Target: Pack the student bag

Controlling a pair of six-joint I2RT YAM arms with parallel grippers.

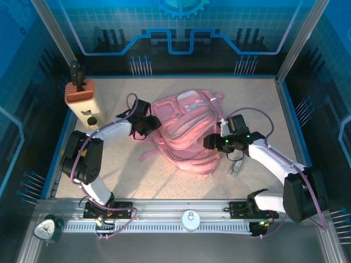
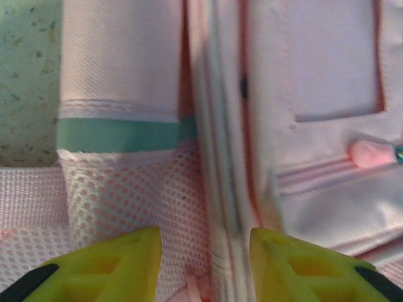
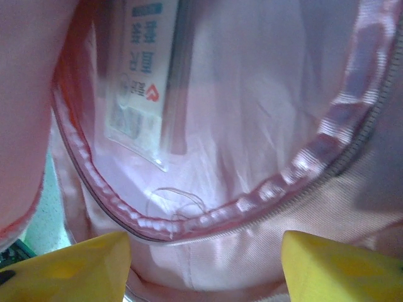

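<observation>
1. left end effector (image 1: 143, 125) (image 2: 204, 264): yellow fingers stand narrowly apart at the left flank of the student bag (image 1: 184, 129), astride a raised seam beside the mesh pocket (image 2: 126, 189). whether they pinch the fabric cannot be told.
2. right end effector (image 1: 216, 142) (image 3: 204, 264): fingers stand wide apart and hold nothing. it is poised at the mouth of the bag's open compartment, just over the zipper edge (image 3: 252, 198).
3. student bag: pink, soft, lying flat at the middle of the surface (image 1: 137, 181), between the two arms. a pink zipper pull (image 2: 371, 153) sits on a closed front pocket.
4. contents on record: one printed packet (image 3: 141, 82) lies inside the open compartment, against its inner wall. no other content can be made out.
5. outside the bag: a small grey item (image 1: 236, 164) lies on the surface near the right arm, identity unclear. an orange holder (image 1: 79, 93) stands at the far left corner.
6. progress, as a judgement: packing is partly done, with at least one item in. the compartment stays unzipped, so closing is left, and possibly further loading.
</observation>
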